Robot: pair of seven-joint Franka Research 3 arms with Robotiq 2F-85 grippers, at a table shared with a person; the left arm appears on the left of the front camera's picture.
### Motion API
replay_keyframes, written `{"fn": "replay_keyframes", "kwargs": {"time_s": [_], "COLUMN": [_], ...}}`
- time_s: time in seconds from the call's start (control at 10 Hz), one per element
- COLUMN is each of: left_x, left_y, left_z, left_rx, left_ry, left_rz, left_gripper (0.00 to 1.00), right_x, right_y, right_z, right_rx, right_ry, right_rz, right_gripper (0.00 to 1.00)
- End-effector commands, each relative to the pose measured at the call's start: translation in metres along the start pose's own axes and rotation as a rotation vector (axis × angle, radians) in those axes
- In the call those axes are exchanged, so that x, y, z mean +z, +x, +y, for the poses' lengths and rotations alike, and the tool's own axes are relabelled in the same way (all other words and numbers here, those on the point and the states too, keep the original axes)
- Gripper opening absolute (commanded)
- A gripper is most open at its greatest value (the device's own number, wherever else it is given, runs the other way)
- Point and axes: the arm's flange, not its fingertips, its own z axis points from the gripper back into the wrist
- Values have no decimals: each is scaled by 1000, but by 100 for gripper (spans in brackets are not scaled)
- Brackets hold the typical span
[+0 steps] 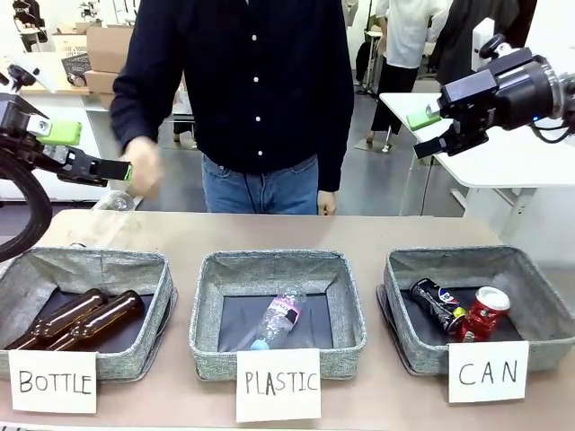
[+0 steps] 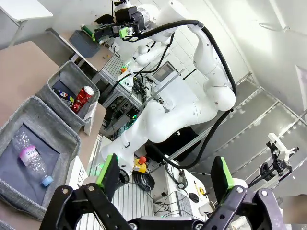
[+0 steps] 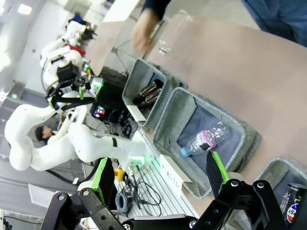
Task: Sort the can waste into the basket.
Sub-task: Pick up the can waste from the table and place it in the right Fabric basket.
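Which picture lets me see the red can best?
The front view. The red can lies large and unblocked in the basket lettered CAN, beside the black-and-blue can. The left wrist view shows the red can small and far off. The right wrist view shows just a dark can at its corner.

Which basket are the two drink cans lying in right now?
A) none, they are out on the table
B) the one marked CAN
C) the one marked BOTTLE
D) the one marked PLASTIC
B: the red can and the black-and-blue can lie side by side inside the grey basket fronted by the CAN card.
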Motion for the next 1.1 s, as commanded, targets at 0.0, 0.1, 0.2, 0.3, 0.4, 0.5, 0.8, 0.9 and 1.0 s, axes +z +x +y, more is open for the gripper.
{"fn": "replay_keyframes", "kwargs": {"time_s": [0.0,0.1,0.2,0.3,0.4,0.5,0.8,0.9,1.0], "left_x": [1,1,1,1,1,1,1,1,1], "left_y": [2,2,2,2,2,2,2,2,2], "left_z": [-2,-2,-2,-2,-2,-2,-2,-2,-2], "left_rx": [-18,-18,-18,-18,-18,-18,-18,-18,-18], "left_ry": [-18,-18,-18,-18,-18,-18,-18,-18,-18], "left_rz": [-12,-12,-12,-12,-12,-12,-12,-12,-12], "left_gripper": [100,100,100,100,100,100,100,100,100], "right_x": [0,0,0,0,0,0,0,0,0], "right_y": [0,0,0,0,0,0,0,0,0], "right_z": [-1,-1,-1,-1,-1,-1,-1,-1,-1], "right_rx": [18,18,18,18,18,18,18,18,18], "right_ry": [7,7,7,7,7,7,7,7,7], "right_rz": [3,3,3,3,3,3,3,3,3], "right_gripper": [100,100,100,100,100,100,100,100,100]}}
